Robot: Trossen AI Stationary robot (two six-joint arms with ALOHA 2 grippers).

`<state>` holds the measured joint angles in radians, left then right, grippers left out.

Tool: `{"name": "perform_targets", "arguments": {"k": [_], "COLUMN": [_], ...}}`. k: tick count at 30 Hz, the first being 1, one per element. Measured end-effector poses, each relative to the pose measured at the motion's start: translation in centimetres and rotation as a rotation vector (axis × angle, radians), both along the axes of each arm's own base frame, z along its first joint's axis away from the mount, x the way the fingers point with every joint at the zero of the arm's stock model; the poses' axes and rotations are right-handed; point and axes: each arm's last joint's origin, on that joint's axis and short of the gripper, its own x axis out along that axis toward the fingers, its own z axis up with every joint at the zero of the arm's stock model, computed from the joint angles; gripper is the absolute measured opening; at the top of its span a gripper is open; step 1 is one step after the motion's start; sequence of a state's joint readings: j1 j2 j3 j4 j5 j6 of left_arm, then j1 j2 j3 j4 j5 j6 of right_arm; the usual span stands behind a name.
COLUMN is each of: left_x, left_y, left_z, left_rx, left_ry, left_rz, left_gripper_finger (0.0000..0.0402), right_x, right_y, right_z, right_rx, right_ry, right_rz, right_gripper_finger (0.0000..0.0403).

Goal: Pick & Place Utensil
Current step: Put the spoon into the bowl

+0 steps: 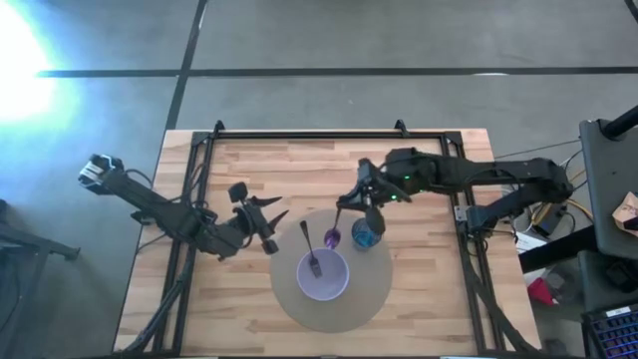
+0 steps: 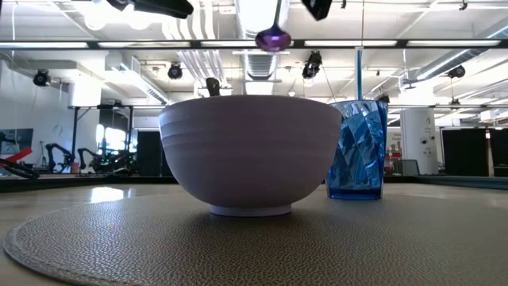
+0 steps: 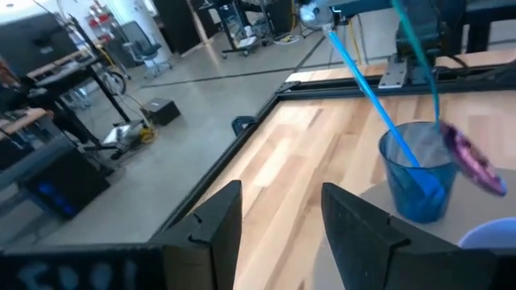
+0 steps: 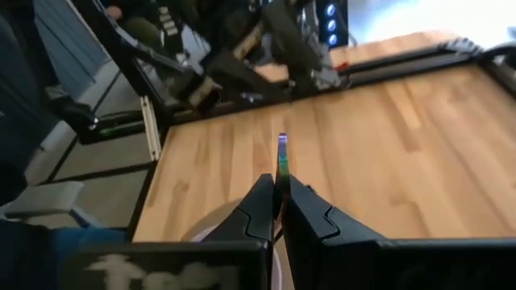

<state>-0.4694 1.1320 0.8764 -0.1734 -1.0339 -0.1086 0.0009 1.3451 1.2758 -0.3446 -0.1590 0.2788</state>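
Observation:
A purple spoon (image 1: 332, 237) hangs in the air, with my right gripper (image 1: 353, 202) shut on its handle. Its bowl end (image 2: 272, 37) is above the rim of the lilac bowl (image 1: 322, 276). The lilac bowl stands on a round grey mat (image 1: 371, 299), and a dark fork (image 1: 307, 247) leans inside it. Beside the bowl stands a blue faceted cup (image 1: 366, 237) with a blue utensil (image 3: 363, 80) leaning in it. My left gripper (image 1: 269, 227) waits open left of the bowl, with nothing between its fingers (image 3: 218, 234). My right gripper pinches the spoon's thin handle (image 4: 282, 153) between its two fingers, near the handle's free end, which sticks out just past the fingertips. The spoon slants down from the fingers with its bowl end lowest, lifted clear of the mat, the bowl and the cup.
The wooden table top (image 1: 429, 299) is framed by a black rail (image 1: 329, 137). Bare wood lies to the left, right and far side of the mat. Beyond the table is an open workshop floor with stands and gear.

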Motion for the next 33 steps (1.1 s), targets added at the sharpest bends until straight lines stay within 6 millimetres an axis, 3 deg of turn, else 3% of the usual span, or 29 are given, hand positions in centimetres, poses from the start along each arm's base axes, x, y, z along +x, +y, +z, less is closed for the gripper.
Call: {"name": "perform_targets", "arguments": {"k": [16,33], "left_x": [-0.9,-1.1], "left_y": [0.4,0.5], "left_z": [0.4,-0.2], "left_rx": [-0.036,-0.040], "left_ry": [0.010,0.031], "left_rz": [-0.038,-0.031], "left_gripper_finger": [0.0165,0.0165], "right_x": [4.9,6.5], "right_y": [0.0,0.1], "right_z": [-5.4,-8.1], "right_rx": [0.111,0.132], "right_ry": [0.143,0.222], "right_rz": [0.108,0.097], "right_gripper_finger": [0.0011,0.0011]}}
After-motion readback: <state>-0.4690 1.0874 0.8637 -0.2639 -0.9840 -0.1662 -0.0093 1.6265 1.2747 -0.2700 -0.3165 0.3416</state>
